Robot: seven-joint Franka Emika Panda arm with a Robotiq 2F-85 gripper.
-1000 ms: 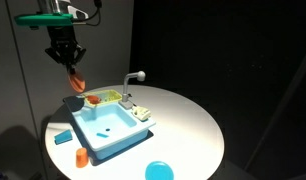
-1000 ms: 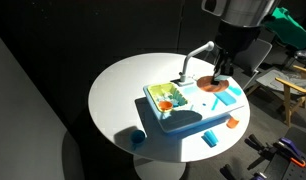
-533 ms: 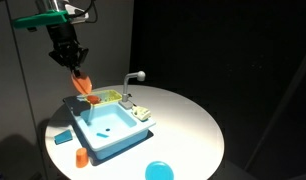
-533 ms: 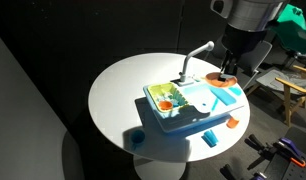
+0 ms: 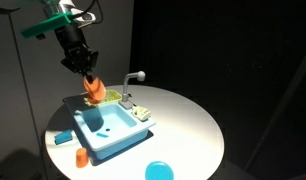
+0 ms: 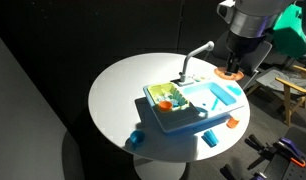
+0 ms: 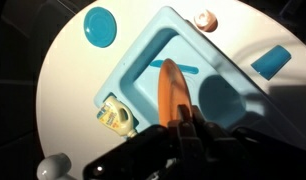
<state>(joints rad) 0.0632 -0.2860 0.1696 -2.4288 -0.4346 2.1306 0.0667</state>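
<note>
Jaws are clamped narrow on the orange piece (image 7: 171, 90). In the wrist view it sticks out from between them, thin and long, and I can't tell whether it is a flat thing seen edge-on. The gripper (image 5: 87, 76) hangs high over the toy sink (image 5: 143, 127), with the orange piece (image 5: 94, 90) dangling below it, clear of everything.

Looking down through the wrist view, the piece lines up over the open basin of the toy sink (image 7: 133, 70). In an exterior view the gripper (image 6: 231, 64) sits past the basin end, close to the faucet (image 6: 198, 52), so I don't trust the depth from any single camera.

Here's what worries me:
- **Grip:** the hold looks to be on one end of the piece only. A quick wrist turn could let it swing or slide out, and from this height it would bounce off the rim onto the table (image 5: 183, 120).
- **Faucet:** the spout stands tall beside my path. Coming down on a slant could clip it and shove the whole sink.
- **Rack side:** the rack side (image 7: 118, 117) is full of small items, and drifting that way means landing on them.
- **Other things:** the blue disc (image 7: 98, 25), orange cup (image 7: 204, 19) and blue cup (image 7: 272, 60) lie well apart on the table, so no trouble there.
</note>
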